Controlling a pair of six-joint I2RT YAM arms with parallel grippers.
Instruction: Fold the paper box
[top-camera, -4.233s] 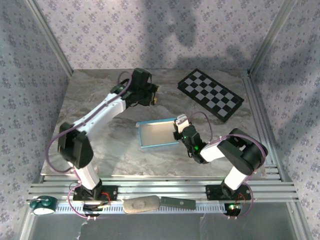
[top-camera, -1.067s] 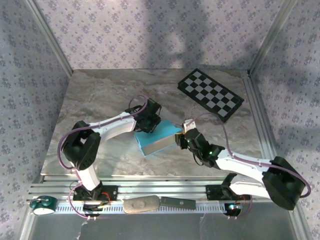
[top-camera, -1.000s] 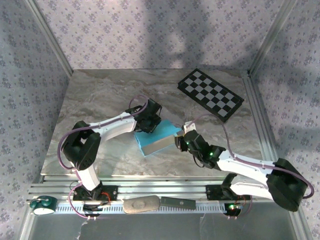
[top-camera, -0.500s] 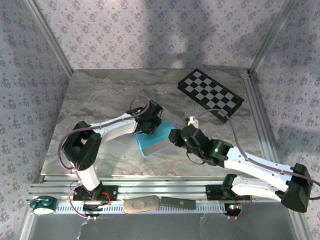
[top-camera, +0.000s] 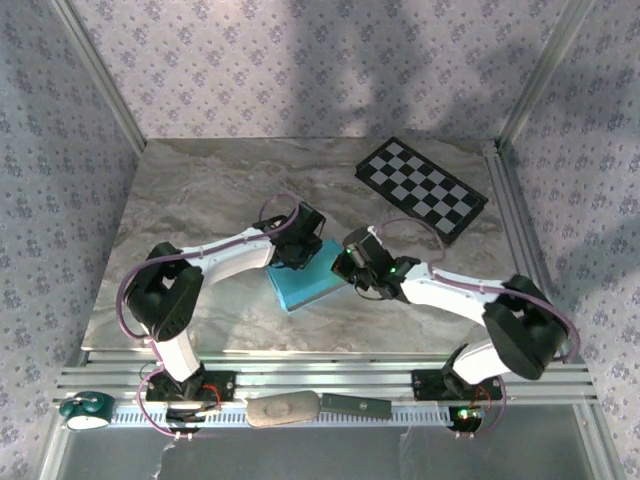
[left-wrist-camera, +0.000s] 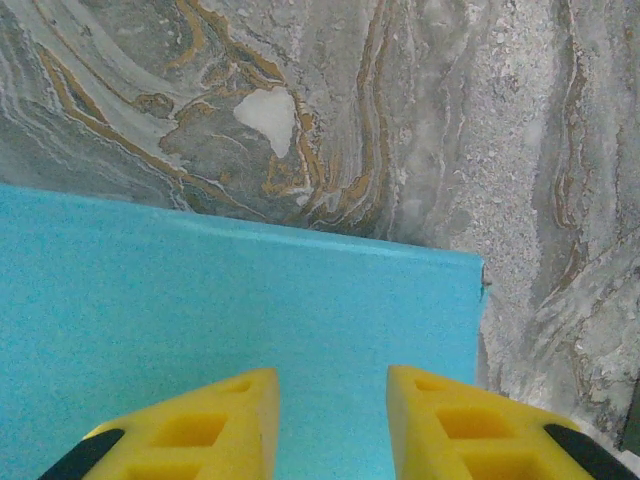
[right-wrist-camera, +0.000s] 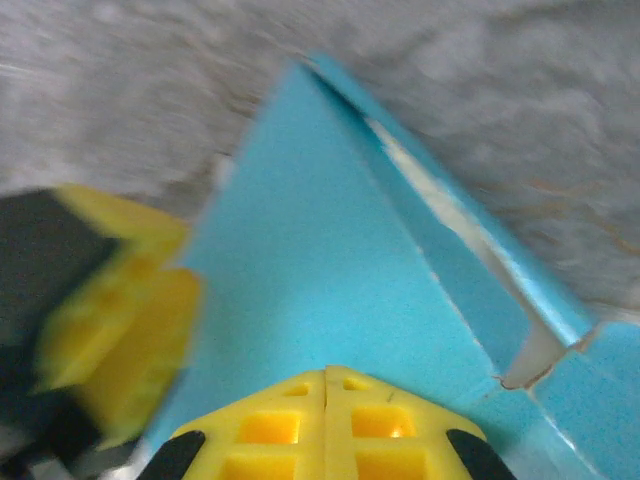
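Observation:
The paper box (top-camera: 303, 284) stands folded up in the middle of the table, turquoise side up. My left gripper (top-camera: 299, 252) rests over its far-left part; in the left wrist view its yellow fingers (left-wrist-camera: 240, 420) stand open just above the turquoise top (left-wrist-camera: 200, 290), near the box's right corner. My right gripper (top-camera: 346, 266) is at the box's right end. The right wrist view has its fingertips (right-wrist-camera: 325, 375) shut together with nothing between them, over the turquoise top (right-wrist-camera: 330, 260). A side flap (right-wrist-camera: 450, 225) with a white edge stands slightly ajar there. The left fingers (right-wrist-camera: 120, 310) show blurred across the box.
A black-and-white checkerboard (top-camera: 420, 187) lies at the back right of the marble table (top-camera: 190, 190). On the front rail sit a teal roll (top-camera: 85, 408), a beige object (top-camera: 282, 408) and a dark bar (top-camera: 355, 405). Patterned walls enclose three sides.
The right arm has swung in from the right, and its gripper has moved onto the box's right end. The box, open in the oldest frame, has been closed since. The left gripper has come down onto the box.

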